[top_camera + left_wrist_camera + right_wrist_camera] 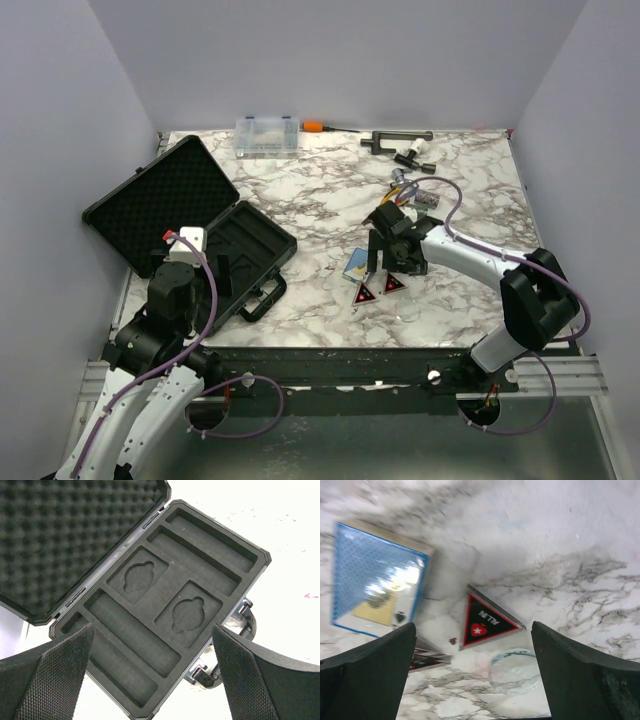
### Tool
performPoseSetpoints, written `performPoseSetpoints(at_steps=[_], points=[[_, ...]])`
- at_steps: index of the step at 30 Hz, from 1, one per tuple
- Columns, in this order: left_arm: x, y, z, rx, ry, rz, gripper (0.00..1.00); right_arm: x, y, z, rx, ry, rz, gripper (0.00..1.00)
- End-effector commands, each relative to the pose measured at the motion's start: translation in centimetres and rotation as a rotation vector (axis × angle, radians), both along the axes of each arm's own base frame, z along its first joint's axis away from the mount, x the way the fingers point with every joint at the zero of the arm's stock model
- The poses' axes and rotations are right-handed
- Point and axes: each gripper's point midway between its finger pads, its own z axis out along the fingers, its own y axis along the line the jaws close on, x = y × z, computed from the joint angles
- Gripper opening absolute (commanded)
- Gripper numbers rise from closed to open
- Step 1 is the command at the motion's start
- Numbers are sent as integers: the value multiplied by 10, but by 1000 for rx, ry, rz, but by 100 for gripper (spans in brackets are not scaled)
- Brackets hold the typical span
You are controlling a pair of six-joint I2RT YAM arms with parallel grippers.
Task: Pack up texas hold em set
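Note:
The black briefcase (190,225) lies open at the left, with its foam lid (65,535) tilted back, its moulded tray (165,605) with bare pockets, and its handle (262,297) toward the front. My left gripper (152,680) is open and empty above the tray's near corner. My right gripper (472,680) is open and empty just above the table. Under it lie the blue-faced card deck (377,577), a red-black triangle (487,622), a second triangle (427,658) partly hidden by a finger, and the clear disc (515,672). Small grey pieces (425,200) lie behind the right gripper.
A clear plastic compartment box (267,135) stands at the back edge. An orange-handled screwdriver (325,127) lies next to it. A black tool (395,140) and a white-tipped one (413,155) lie at the back right. Purple walls close in the marble table (320,190).

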Motion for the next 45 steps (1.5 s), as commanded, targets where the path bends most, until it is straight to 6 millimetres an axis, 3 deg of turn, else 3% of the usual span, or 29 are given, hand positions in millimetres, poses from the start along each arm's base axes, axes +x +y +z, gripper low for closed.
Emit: performPoseSetpoints(at_steps=[1,3,6,21,35,45], points=[[1,1,-3,3,3,10,99,31,10,44,6,-110,10,100],[1,1,-3,3,3,9,99,43,17,57,25,-135,23,100],[1,1,-3,2,2,9,99,62,10,68,-12,-180,-7,100],[-1,2,-1,-4,-11,9,99,129,-37,69,-77,-201,-122,100],[-1,2,-1,-4,-11,9,99,167,-77,50,-66,-170,-247,100],[-1,2,-2,-2,-7,9,99,184,-86,31,-43,-130,-221,99]])
